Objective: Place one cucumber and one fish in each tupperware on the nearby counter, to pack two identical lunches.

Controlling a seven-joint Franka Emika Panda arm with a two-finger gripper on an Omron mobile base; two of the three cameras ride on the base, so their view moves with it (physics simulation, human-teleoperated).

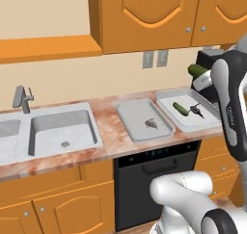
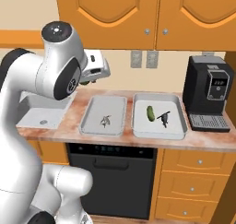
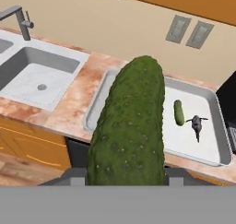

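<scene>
My gripper point(image 3: 126, 172) is shut on a dark green cucumber point(image 3: 131, 126) and holds it high in the air in front of the counter point(image 1: 108, 132). That held cucumber point(image 1: 195, 69) also peeks out under the hand point(image 2: 87, 80). Two pale grey tupperware trays lie side by side. The left tupperware point(image 1: 137, 110) holds one small dark fish point(image 1: 150, 123). In the right tupperware point(image 1: 190, 124) lie a second cucumber point(image 1: 181, 108) and another fish point(image 1: 197, 110). The held cucumber hides much of the left tray point(image 3: 99, 98) in the hand view.
A white sink point(image 1: 60, 129) with a faucet point(image 1: 21, 98) is set in the counter left of the trays. A black coffee machine point(image 2: 209, 91) stands at the right end. Wall cabinets point(image 1: 144, 16) hang overhead, and a dark dishwasher front point(image 1: 154, 170) sits below.
</scene>
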